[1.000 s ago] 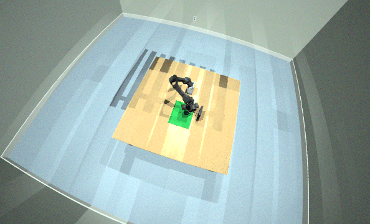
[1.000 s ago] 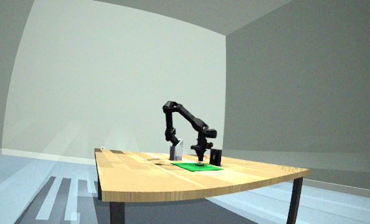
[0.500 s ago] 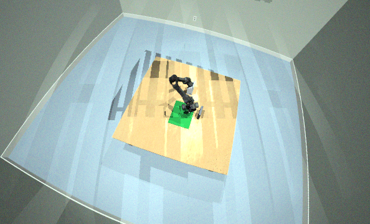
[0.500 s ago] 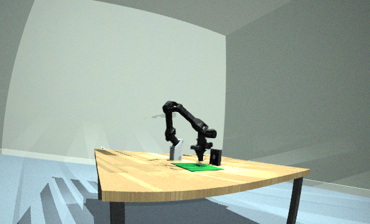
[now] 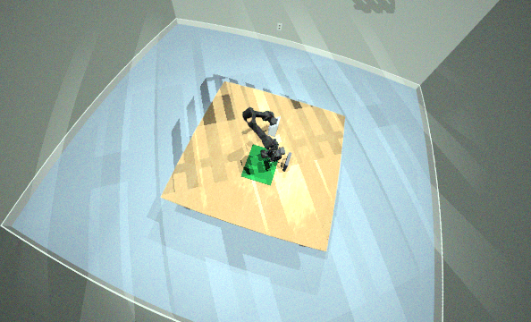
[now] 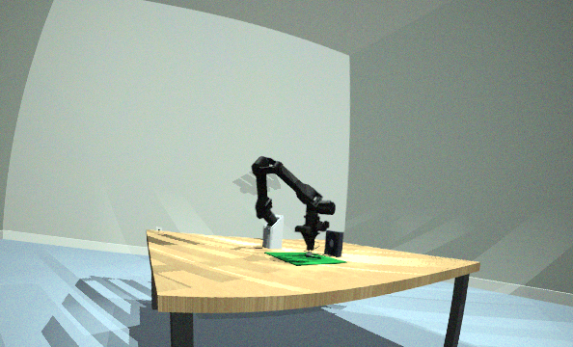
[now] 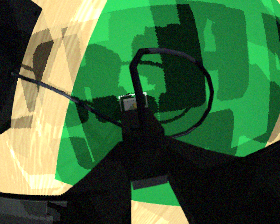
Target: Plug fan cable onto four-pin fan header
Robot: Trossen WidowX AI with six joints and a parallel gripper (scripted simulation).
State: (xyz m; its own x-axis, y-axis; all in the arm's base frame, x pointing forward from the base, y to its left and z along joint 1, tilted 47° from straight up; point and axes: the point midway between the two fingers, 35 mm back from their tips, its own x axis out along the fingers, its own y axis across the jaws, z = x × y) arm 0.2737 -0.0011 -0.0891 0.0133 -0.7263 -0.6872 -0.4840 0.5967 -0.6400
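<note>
A bare, grey-walled room, perhaps a lab, with robot arm on wooden table.

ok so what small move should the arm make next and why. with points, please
Probably ease the plug point(image 7: 142, 125) slightly toward the pale header point(image 7: 128, 103) before pressing down: the gripper point(image 6: 310, 252) point(image 7: 140, 144) grips it low over the green board point(image 5: 258, 176) point(image 6: 298, 262) point(image 7: 223, 70), and part of the header shows beside it.

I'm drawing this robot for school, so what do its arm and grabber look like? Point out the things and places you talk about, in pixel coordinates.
The arm point(image 5: 259, 132) point(image 6: 293, 181) is black, with chunky joints and long, straight parts between them. Its gripper point(image 6: 310, 250) point(image 7: 140, 144) is black too, with two fingers narrowing toward the tips.
</note>
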